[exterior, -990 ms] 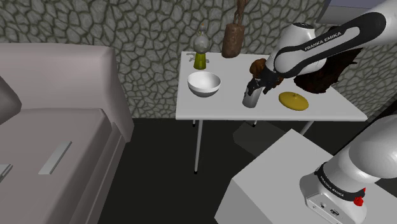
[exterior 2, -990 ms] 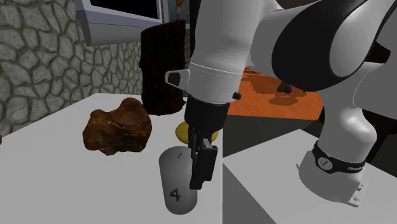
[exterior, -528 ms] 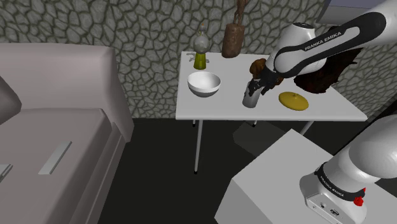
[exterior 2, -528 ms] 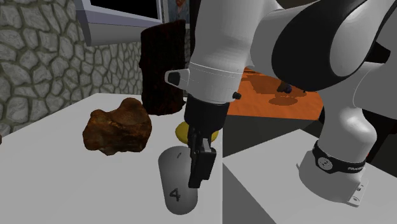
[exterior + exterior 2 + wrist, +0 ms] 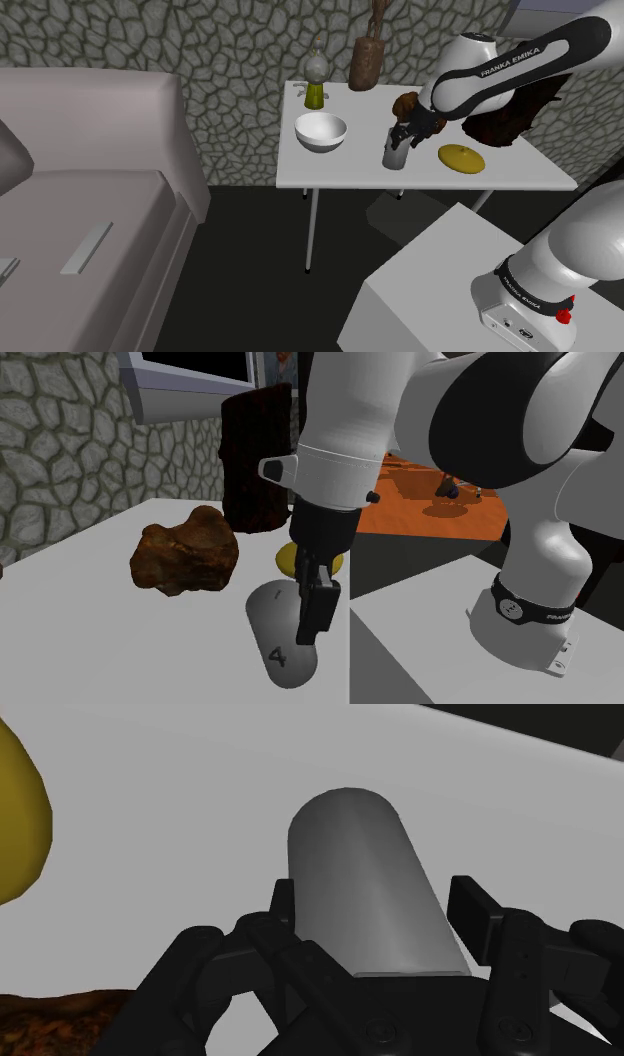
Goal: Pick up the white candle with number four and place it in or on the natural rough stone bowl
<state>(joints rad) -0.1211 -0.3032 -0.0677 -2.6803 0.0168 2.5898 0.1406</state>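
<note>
Item: grey candle [image 5: 275, 642] marked 4, tilted; I see it clasped between my jaws. Yellow disc [image 5: 461, 157] near them on bench [image 5: 340, 172].

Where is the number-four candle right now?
In the shoulder view the grey candle is between the white bowl on its left and the yellow disc on its right, clasped by the gripper.

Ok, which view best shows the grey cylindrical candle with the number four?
The second exterior view: the grey cylindrical candle is close and its 4 faces the camera. The shoulder view shows it small, numeral unreadable; the wrist view shows its plain side, no numeral.
</note>
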